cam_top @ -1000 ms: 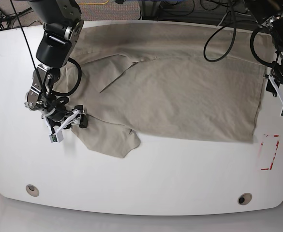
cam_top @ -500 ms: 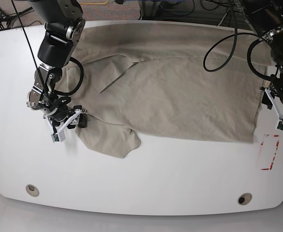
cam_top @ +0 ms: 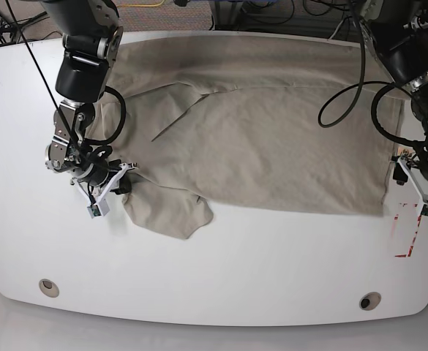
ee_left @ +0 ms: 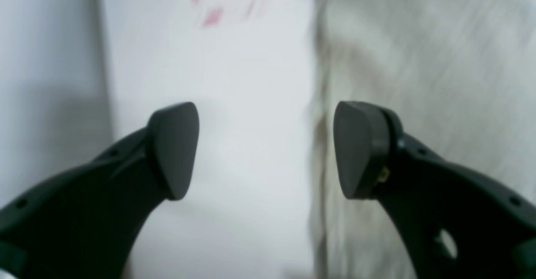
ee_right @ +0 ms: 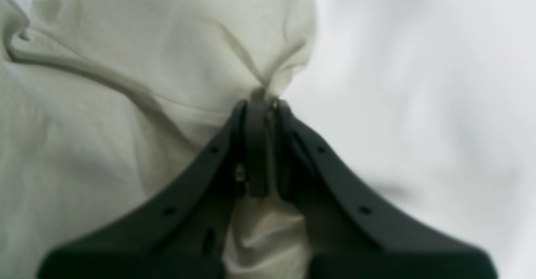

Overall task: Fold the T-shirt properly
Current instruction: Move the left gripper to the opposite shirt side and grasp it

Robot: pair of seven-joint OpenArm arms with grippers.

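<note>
One beige, short-sleeved T-shirt of soft wrinkly fabric (cam_top: 272, 139) lies spread over the far half of the white table (cam_top: 221, 270), reaching almost from the left edge to the right edge in the base view, one sleeve lying loose toward the near side. You should expect it to handle light and limp: it will sag, drag and crease wherever it is not held, so take it at hems and sleeve edges, where the cloth is doubled and less likely to slip. Your right gripper (ee_right: 261, 103) has its fingers pressed together on a pinch of the sleeve, the fabric gathering into a tight pucker at the tips. Your left gripper (ee_left: 266, 149) hangs with its fingers spread wide and empty, straddling the shirt's side edge: one pad (ee_left: 173, 149) over bare table, the other (ee_left: 356, 149) over cloth. Red marks (cam_top: 407, 230) sit on the table near that corner. No containers are in view.
</note>
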